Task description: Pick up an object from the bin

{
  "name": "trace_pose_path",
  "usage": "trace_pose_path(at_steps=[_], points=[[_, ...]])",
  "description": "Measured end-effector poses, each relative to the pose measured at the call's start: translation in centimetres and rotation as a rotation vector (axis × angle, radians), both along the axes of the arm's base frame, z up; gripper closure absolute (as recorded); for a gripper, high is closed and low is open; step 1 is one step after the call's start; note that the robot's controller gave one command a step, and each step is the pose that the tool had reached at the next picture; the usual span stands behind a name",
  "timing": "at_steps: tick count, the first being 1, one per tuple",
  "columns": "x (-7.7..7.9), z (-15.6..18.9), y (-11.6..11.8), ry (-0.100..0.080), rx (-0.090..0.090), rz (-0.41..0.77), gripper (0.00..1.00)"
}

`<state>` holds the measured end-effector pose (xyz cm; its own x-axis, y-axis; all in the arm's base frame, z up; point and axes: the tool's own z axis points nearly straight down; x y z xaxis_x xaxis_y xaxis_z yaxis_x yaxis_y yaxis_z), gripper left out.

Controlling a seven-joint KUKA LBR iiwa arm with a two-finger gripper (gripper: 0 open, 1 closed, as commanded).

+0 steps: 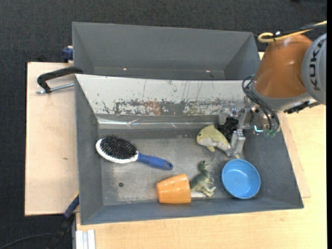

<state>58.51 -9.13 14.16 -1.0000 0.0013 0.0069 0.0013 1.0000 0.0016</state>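
The grey metal bin [129, 178] carries five loose things on its floor. A pale yellow crumpled thing [211, 137] lies just left of the fingers [238, 140], and a blue bowl [241, 179] sits just below them. To their lower left a green toy dinosaur [203, 180] touches an orange cup [174, 189] lying on its side, and well to their left lies a white hairbrush [124, 152] with a blue handle.

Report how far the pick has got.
Done: nothing is lifted yet. The brush, orange cup, dinosaur and blue bowl all lie on the floor of the bin. In hand: the gripper is low at the right rear, beside a pale crumpled lump; no grip on it can be made out. Left: grasp one thing and raise it out.
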Motion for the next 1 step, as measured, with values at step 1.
trace_pose_path(at_steps=[1], points=[[0.44,-7.32,1.9,-0.006,0.0,-0.129,0.0]])
